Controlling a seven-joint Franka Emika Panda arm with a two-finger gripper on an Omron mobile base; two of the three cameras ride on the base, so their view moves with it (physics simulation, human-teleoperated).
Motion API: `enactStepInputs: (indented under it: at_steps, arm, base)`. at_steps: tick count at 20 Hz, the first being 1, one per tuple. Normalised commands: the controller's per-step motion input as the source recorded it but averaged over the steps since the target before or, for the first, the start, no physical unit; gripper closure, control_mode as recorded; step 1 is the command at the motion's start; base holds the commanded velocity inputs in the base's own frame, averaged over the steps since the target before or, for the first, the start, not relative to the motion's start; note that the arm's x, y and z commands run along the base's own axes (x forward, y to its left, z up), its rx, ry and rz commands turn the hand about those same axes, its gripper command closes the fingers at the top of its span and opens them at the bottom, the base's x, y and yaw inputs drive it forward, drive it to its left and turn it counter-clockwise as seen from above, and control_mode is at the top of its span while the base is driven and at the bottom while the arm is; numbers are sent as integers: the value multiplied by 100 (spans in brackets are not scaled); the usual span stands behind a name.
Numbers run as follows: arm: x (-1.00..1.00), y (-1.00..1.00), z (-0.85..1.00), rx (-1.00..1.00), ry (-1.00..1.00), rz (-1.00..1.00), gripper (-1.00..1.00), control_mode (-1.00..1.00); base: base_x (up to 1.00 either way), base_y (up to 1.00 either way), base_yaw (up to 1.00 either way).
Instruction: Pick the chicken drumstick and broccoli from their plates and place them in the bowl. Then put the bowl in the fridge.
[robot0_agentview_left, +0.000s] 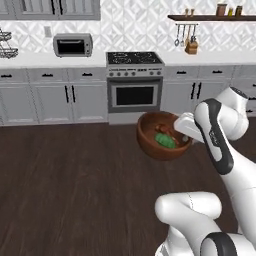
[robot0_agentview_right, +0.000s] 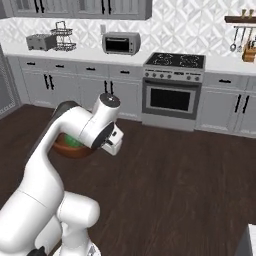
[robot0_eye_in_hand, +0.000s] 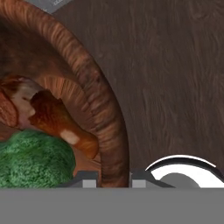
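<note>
The reddish-brown bowl (robot0_agentview_left: 150, 142) hangs tilted above the dark wood floor, in front of the oven. My gripper (robot0_agentview_left: 183, 134) is shut on its right rim; in the hand view the two fingertips (robot0_eye_in_hand: 85, 180) straddle the bowl's rim (robot0_eye_in_hand: 111, 144). Inside lie the chicken drumstick (robot0_eye_in_hand: 52, 116) and the green broccoli (robot0_eye_in_hand: 30, 159), also seen as the drumstick (robot0_agentview_left: 162, 129) and the broccoli (robot0_agentview_left: 165, 141). From the right side the arm hides most of the bowl (robot0_agentview_right: 67, 148). The plates and the fridge are out of view.
A stove with oven (robot0_agentview_left: 135, 87) stands straight ahead between grey cabinets (robot0_agentview_left: 50, 97). A toaster oven (robot0_agentview_left: 73, 45) sits on the counter. A wire rack (robot0_agentview_right: 62, 36) and toaster (robot0_agentview_right: 41, 42) sit further left. Open wooden floor (robot0_agentview_left: 65, 185) lies around the base.
</note>
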Motion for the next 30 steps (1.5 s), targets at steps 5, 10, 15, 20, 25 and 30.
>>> enactStepInputs:
  at_steps: [5,10,15,20,25,30]
  arm:
    - [0,0,0,0,0,0,100,100]
    - [0,0,0,0,0,0,100,100]
    - [0,0,0,0,0,0,100,100]
    - [0,0,0,0,0,0,100,100]
    - [0,0,0,0,0,0,100,100]
    - [0,0,0,0,0,0,100,100]
  base:
    - [100,45,1]
    - [100,39,18]
    - [100,58,19]
    - [100,97,15]
    - [100,81,37]
    - [100,79,38]
